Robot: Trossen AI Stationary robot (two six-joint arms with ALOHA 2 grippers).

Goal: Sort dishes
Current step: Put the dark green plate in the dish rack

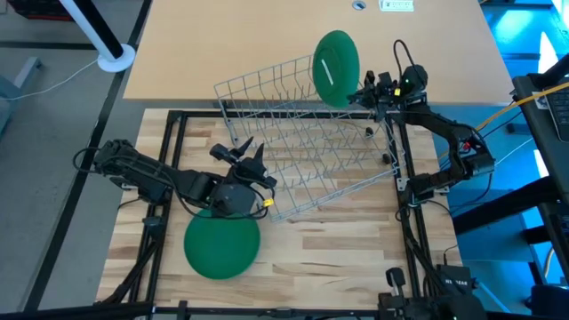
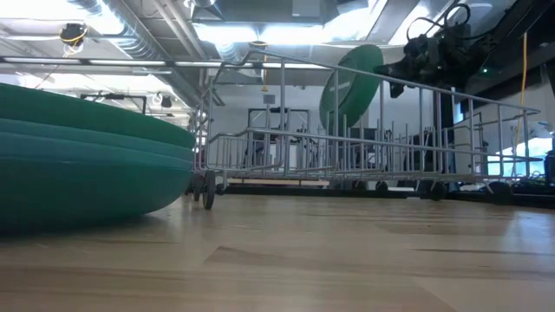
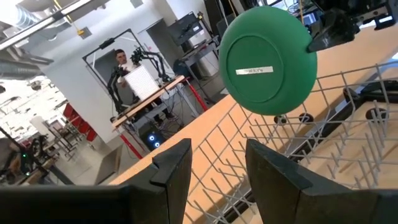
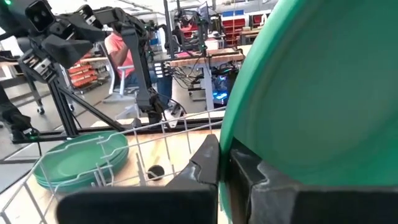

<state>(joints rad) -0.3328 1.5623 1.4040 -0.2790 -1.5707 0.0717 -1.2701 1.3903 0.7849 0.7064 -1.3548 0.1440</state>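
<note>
Green plate [image 1: 335, 68] held on edge over the far end of the grey wire rack [image 1: 311, 147], clamped at its rim by the right gripper [image 1: 368, 92]. Racking step in hand; next likely calls for lowering the rim between two tines, then letting go. Small white back mark [image 3: 255, 70], writing unreadable. Stack of green plates [image 1: 221, 245] near the table's front edge. Left gripper [image 1: 242, 153], jaws apart and empty, beside the rack.
</note>
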